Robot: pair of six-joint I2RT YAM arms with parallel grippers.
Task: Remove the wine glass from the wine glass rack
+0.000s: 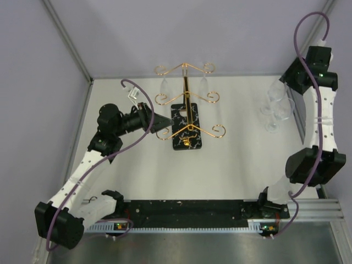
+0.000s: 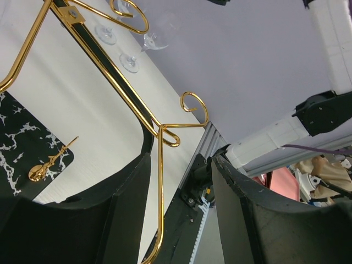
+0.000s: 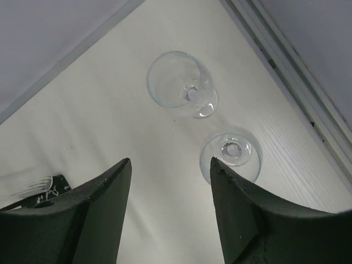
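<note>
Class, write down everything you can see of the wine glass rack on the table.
The wine glass rack is thin gold wire: a central post with paired arms ending in curled scrolls, upright on a black, white-veined marble-look base at mid-table. Two clear glasses seem to hang from its far arms. One near-left arm runs between the open left gripper's fingers; contact is unclear.

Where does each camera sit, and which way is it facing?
Top external: above and behind, looking down on the white table; both arms show.
Left wrist: on the left arm, facing the gold wire rack with black marble-look base past the open left gripper.
Right wrist: looking down past the open right gripper at two clear wine glasses.
Shared: top and left wrist both show the rack.
</note>
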